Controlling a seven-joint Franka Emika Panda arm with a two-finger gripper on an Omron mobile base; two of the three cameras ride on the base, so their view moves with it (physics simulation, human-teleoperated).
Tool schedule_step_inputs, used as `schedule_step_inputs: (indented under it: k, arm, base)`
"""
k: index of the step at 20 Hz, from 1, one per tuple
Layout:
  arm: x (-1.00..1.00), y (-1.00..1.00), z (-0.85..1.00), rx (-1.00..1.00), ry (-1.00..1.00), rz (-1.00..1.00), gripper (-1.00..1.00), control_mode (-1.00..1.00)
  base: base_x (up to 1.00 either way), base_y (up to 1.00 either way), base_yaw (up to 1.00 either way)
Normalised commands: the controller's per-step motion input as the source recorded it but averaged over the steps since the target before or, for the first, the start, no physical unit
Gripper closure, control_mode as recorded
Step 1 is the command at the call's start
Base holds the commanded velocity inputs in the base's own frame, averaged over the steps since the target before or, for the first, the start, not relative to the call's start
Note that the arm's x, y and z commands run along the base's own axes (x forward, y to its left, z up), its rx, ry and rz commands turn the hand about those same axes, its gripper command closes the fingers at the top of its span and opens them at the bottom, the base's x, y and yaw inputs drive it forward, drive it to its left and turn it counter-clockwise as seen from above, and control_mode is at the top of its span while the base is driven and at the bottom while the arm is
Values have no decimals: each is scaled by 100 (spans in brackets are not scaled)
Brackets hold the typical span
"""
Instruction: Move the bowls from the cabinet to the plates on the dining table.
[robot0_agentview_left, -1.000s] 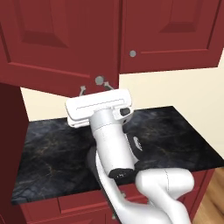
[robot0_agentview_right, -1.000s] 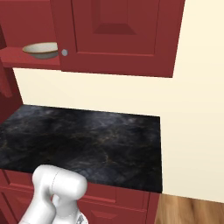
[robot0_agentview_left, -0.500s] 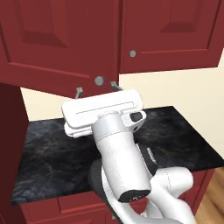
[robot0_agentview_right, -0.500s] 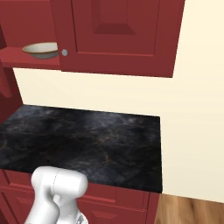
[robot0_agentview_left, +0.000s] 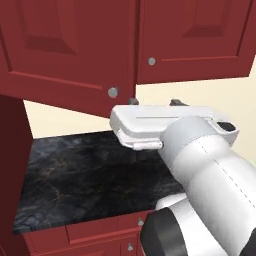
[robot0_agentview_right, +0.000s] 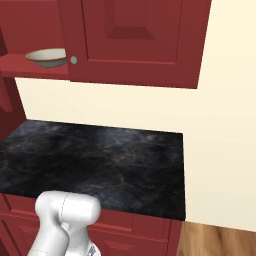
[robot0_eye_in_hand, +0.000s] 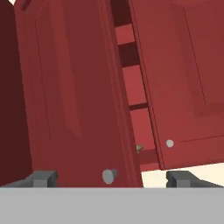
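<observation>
The hand is held wide open and empty below the cabinet door's knob; a bowl is seen on the shelf.

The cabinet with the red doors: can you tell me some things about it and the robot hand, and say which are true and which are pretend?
1. The left cabinet door stands a bit ajar. True.
2. The end effector is squeezing the round knob. False: its tips stand wide apart, with the knob between them, gripping nothing.
3. A bowl sits on the red shelf. True.
4. The bowl is already on the black marble counter. False: it is up on the shelf, above the counter.
5. The right cabinet door has a small silver knob. True.
6. The end effector is carrying a plate. False: it is empty.
</observation>
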Motion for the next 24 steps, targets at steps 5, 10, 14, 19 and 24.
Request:
schedule_step_inputs:
  k: [5, 10, 14, 19, 24]
  arm:
    - [2, -88, 2, 8, 26, 0, -100, -100]
    - [77, -84, -3, 9, 10, 3, -100, -100]
    - [100, -41, 0, 13, 1, 2, -100, -100]
    - [62, -27, 0, 29, 2, 0, -100, -100]
    - [24, -8, 2, 31, 4, 0, -100, -100]
  base:
    - [0, 0, 0]
    - [0, 0, 0]
    - [0, 0, 0]
    - [0, 0, 0]
    - [0, 0, 0]
